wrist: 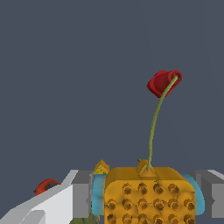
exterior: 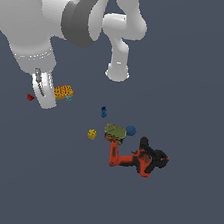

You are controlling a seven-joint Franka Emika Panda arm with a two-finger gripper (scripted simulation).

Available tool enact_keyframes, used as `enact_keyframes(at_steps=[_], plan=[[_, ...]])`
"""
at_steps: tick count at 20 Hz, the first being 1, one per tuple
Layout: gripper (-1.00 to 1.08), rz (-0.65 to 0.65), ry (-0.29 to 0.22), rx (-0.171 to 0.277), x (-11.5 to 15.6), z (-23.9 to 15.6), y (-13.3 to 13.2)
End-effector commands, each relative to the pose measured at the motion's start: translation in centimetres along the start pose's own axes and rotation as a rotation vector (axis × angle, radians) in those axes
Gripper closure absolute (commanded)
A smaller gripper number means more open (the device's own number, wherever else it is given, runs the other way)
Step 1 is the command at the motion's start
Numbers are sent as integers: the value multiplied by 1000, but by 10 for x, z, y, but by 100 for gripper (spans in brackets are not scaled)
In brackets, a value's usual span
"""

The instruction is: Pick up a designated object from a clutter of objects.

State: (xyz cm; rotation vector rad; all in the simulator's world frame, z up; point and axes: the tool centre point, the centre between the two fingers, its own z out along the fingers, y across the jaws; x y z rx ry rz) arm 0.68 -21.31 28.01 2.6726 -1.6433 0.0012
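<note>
grey floor lies open around hand (exterior: pixel 49 95) gripping orange block (exterior: pixel 63 92).

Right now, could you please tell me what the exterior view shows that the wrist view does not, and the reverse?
Only the exterior view shows the whole drill, the blue ball and the small dark blue piece. Only the wrist view shows a thin green stem rising from the orange block to a red tip, and the block's bumps close up. Both show the orange block by the claw, its cyan end and a small red piece.
</note>
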Motion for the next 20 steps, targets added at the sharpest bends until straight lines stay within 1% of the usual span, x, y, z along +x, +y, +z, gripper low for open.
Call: enact_keyframes(at_steps=[1, 5, 10, 15, 20], plan=[[108, -1, -1, 0, 9, -21, -4], [108, -3, -2, 2, 20, -45, -9], [108, -4, -2, 2, 29, -66, -14], [108, -4, -3, 3, 35, -77, -16], [108, -4, -3, 3, 37, -79, -17]])
